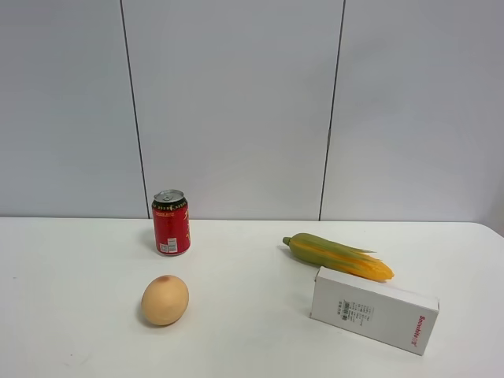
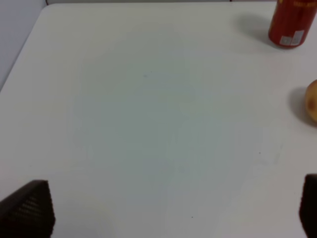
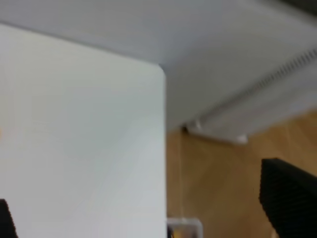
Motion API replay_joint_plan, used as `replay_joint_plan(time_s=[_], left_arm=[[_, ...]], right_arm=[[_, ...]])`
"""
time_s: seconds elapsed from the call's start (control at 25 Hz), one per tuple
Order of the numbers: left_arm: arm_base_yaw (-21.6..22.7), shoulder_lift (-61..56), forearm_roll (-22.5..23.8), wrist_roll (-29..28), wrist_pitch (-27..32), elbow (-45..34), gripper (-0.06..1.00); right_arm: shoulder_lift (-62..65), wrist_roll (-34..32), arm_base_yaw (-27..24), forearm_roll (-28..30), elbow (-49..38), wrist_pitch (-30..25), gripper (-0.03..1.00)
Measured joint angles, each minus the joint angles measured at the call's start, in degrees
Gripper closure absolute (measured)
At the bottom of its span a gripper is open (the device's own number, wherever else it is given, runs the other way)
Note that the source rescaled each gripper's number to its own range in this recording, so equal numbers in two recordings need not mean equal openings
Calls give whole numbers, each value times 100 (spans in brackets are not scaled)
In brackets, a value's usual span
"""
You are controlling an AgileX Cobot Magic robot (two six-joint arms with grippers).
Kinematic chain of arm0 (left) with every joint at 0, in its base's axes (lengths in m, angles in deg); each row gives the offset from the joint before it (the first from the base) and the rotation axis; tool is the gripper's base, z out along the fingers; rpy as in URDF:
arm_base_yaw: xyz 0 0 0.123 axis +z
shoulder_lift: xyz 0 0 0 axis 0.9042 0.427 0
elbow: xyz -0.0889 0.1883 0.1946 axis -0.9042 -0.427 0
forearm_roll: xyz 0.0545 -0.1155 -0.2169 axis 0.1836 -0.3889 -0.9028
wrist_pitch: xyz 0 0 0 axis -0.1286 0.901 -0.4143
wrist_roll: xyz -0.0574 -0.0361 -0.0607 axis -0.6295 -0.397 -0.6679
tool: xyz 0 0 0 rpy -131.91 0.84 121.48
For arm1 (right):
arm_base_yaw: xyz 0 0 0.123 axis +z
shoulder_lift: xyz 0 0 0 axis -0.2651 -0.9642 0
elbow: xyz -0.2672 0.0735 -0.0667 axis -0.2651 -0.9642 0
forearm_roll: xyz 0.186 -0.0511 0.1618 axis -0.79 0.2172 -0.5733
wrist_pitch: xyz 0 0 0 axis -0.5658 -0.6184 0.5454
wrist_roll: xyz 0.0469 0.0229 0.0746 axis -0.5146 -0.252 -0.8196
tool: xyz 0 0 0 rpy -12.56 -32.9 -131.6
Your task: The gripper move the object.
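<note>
High front view of table (image 1: 79, 331); wrist views down, left sharing can (image 2: 292, 22).

Corn (image 1: 340, 257) just behind white box (image 1: 372, 309)

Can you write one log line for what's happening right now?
stage: before grasp | corn: on table, untouched | left gripper: open, empty | right gripper: open, empty

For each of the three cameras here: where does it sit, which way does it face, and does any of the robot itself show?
Exterior high: mounted high in front, facing the wall across the table; red can, round fruit, corn, white box; no robot parts.
Left wrist: looks down over bare tabletop; left gripper fingertips far apart.
Right wrist: over the table corner and wooden floor; right gripper fingertips apart.
Shared: can and fruit appear in exterior and left wrist views.
</note>
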Motion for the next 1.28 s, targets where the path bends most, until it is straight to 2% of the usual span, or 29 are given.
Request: replay_joint_plan(time_s=[0.2, 0.32, 0.6, 0.84, 1.04, 1.28], left_arm=[[0, 0, 0, 0, 0, 0, -6], [0, 0, 0, 0, 0, 0, -6], [0, 0, 0, 0, 0, 0, -6], [0, 0, 0, 0, 0, 0, -6], [0, 0, 0, 0, 0, 0, -6], [0, 0, 0, 0, 0, 0, -6]], right_arm=[[1303, -55, -1051, -6, -1141, 77, -3], [2007, -420, -1344, -120, -1723, 259, -3], [3284, -1202, -1362, -741, -3143, 447, -3], [4716, -1265, -1368, -1272, -4449, 556, -3], [5839, -911, -1368, -1500, -5023, 757, -3], [5900, -347, -1252, -1783, -5089, 870, -3]])
